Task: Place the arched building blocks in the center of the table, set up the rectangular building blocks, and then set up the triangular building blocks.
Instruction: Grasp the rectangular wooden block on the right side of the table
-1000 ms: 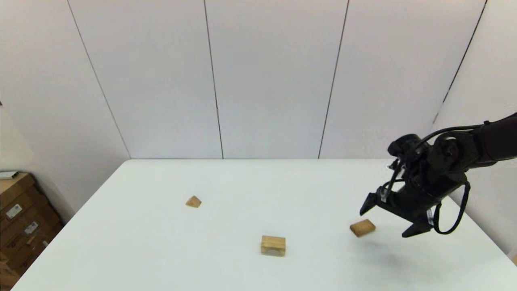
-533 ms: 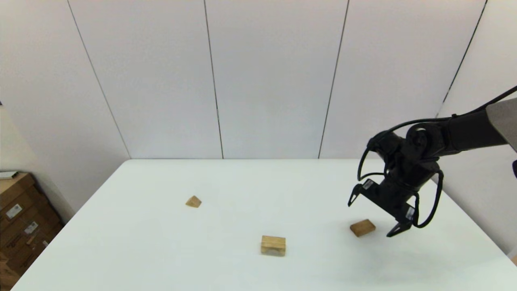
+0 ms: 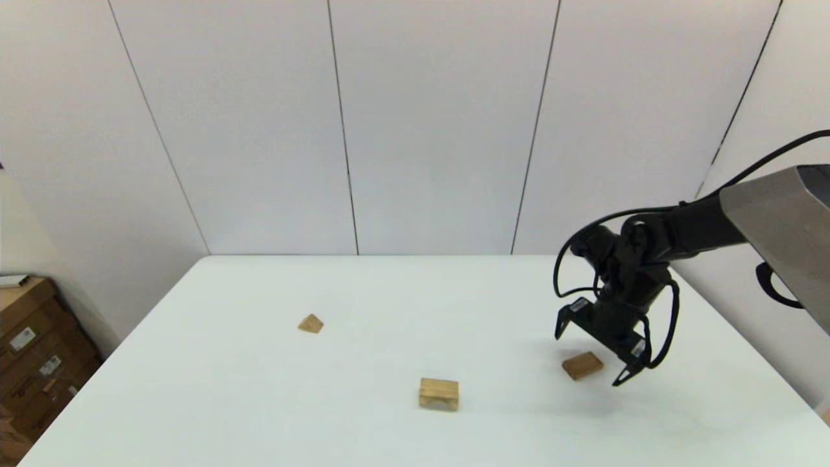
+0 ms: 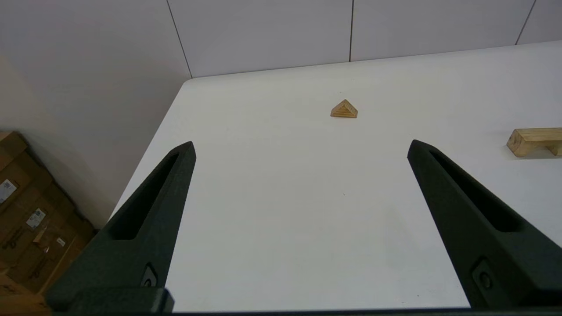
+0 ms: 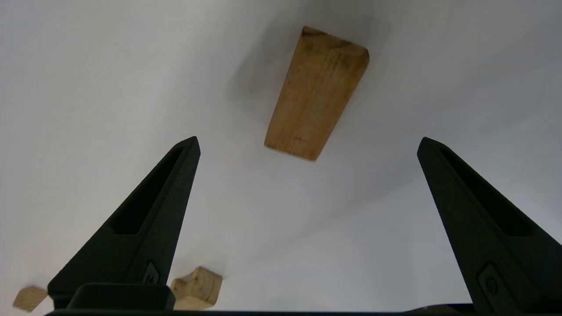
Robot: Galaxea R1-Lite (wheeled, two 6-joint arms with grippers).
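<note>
The arched block (image 3: 438, 394) stands near the middle front of the white table (image 3: 259, 402), its notch facing down; the left wrist view catches its end (image 4: 533, 141) and the right wrist view a corner (image 5: 196, 287). A darker rectangular slab (image 3: 581, 365) lies flat on the right side. My right gripper (image 3: 590, 355) hovers open just above it, fingers pointing down on either side; the slab (image 5: 316, 92) lies ahead of the fingertips in the right wrist view. The triangular block (image 3: 310, 323) sits left of centre (image 4: 344, 109) (image 5: 29, 297). My left gripper (image 4: 300, 147) is open, above the table's left part.
Cardboard boxes (image 3: 29, 350) stand on the floor beyond the table's left edge (image 4: 26, 210). A white panelled wall runs behind the table's far edge. The right arm's body (image 3: 771, 227) reaches in from the right.
My right gripper has swung left and down, turning its fingers downward over the rectangular slab. The blocks have not moved.
</note>
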